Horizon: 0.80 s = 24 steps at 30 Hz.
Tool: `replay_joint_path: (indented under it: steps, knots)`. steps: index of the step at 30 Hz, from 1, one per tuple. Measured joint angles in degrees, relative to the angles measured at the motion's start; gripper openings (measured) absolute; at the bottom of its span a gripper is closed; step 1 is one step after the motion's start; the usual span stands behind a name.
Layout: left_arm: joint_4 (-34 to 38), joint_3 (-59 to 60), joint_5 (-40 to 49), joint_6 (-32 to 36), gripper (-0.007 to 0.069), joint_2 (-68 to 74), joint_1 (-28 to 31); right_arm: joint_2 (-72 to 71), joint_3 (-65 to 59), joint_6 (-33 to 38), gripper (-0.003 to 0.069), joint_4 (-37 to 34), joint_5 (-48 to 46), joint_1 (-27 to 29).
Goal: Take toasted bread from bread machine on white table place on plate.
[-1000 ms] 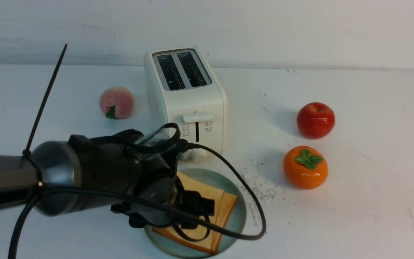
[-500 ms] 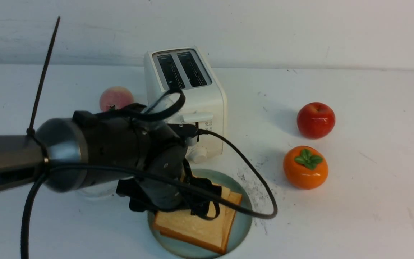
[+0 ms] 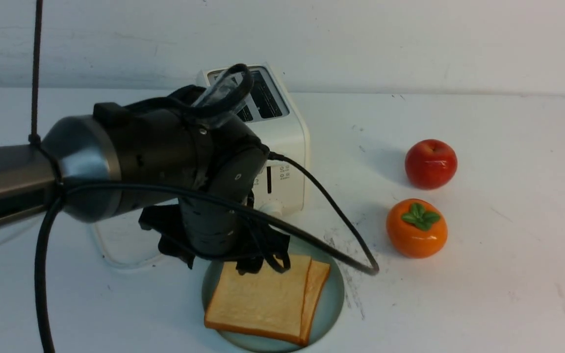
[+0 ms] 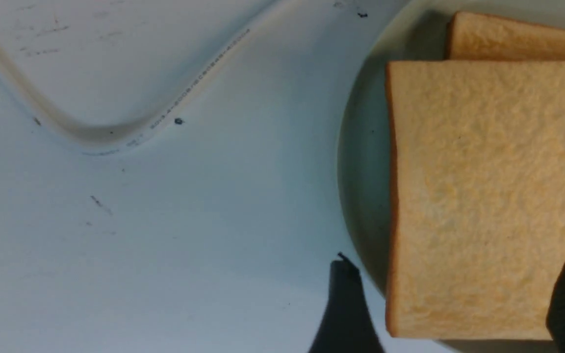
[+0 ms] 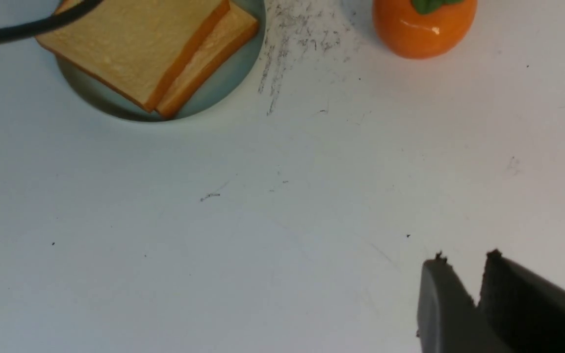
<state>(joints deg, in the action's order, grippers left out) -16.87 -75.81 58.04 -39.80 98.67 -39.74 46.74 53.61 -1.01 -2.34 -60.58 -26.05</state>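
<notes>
Both toast slices (image 3: 263,299) lie stacked on the plate (image 3: 334,294), just before the toaster (image 3: 282,142). The left claw (image 3: 263,262) hangs wide and empty over their far edge. It should lift straight up, clear of the top slice. The right claw (image 5: 466,264), narrow and empty, sits over bare bench (image 3: 483,294).

Golden toast (image 3: 258,304), blue-grn plate (image 3: 334,294), cream-wht toaster (image 3: 290,142), red apple (image 3: 430,163)

Two slices of toasted bread (image 3: 258,299), one plate (image 3: 334,301), one bread machine (image 3: 287,142), one red apple (image 3: 430,163), one orange persimmon (image 3: 417,228).
</notes>
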Motion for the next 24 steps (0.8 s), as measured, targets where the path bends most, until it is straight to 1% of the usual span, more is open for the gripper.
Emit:
replay_joint_path:
  steps: [1,2,3,5,6,7,8,10,11,13,15,17,19,20,21,22,24]
  knots:
    - [0.08,-0.54,0.80,0.80,0.0415,0.00,0.00,-0.08,0.00,0.00,0.0131,0.00,0.08,0.00]
    - [0.19,-1.94,2.89,2.11,0.0342,0.00,0.00,-0.49,0.00,0.00,0.0131,0.00,0.19,0.00]
    - [0.34,-2.58,3.79,3.06,0.0288,0.00,0.00,-0.80,0.00,0.00,0.0131,0.00,0.14,0.00]
    - [0.66,-4.86,6.77,5.39,0.0143,0.00,0.00,-2.33,0.00,-0.37,0.0131,0.00,-1.26,0.00]
    - [0.68,-5.05,7.00,5.57,0.0128,0.00,0.00,-2.69,0.00,-0.46,0.0131,0.00,-1.45,0.00]
    - [0.85,-6.55,8.47,7.28,0.0016,0.00,0.00,-4.09,0.00,-1.67,0.0131,0.00,-3.31,0.00]
    - [0.96,-6.96,8.69,7.74,-0.0005,0.00,0.00,-5.02,0.00,-2.41,0.0131,0.00,-4.30,0.00]
    - [1.12,-7.73,8.77,8.85,-0.0014,0.00,0.00,-7.98,0.00,-4.54,0.0131,0.00,-6.61,0.00]
    - [1.12,-7.81,8.76,8.94,-0.0014,0.00,0.00,-8.29,0.00,-4.54,0.0131,0.00,-6.61,0.00]
    - [1.18,-7.91,8.39,9.25,-0.0014,0.00,0.00,-13.03,-1.09,-7.67,0.0131,0.00,-6.86,0.00]
    - [1.18,-7.91,8.32,9.25,-0.0014,0.00,0.00,-14.89,-2.41,-8.51,0.0127,0.00,-6.55,0.00]
    - [1.18,-7.91,8.32,9.25,-0.0014,0.00,0.00,-19.51,-6.20,-10.29,0.0095,0.00,-4.56,0.00]
    - [1.18,-7.91,8.26,9.25,-0.0014,0.00,0.00,-22.40,-9.74,-11.07,0.0053,0.00,-1.77,0.00]
    - [1.18,-7.91,8.14,9.25,-0.0014,0.00,0.00,-24.54,-13.08,-11.57,0.0011,0.07,2.08,0.00]
    - [1.18,-7.91,7.94,9.25,-0.0014,0.00,0.00,-25.94,-16.03,-11.85,-0.0010,0.20,5.53,0.00]
    - [1.18,-7.91,7.94,9.25,-0.0014,0.00,0.00,-26.14,-16.50,-11.84,-0.0013,0.28,7.09,0.00]
    - [1.12,-7.91,7.20,9.25,-0.0014,0.00,0.00,-27.43,-21.80,-12.04,-0.0018,1.24,17.30,0.00]
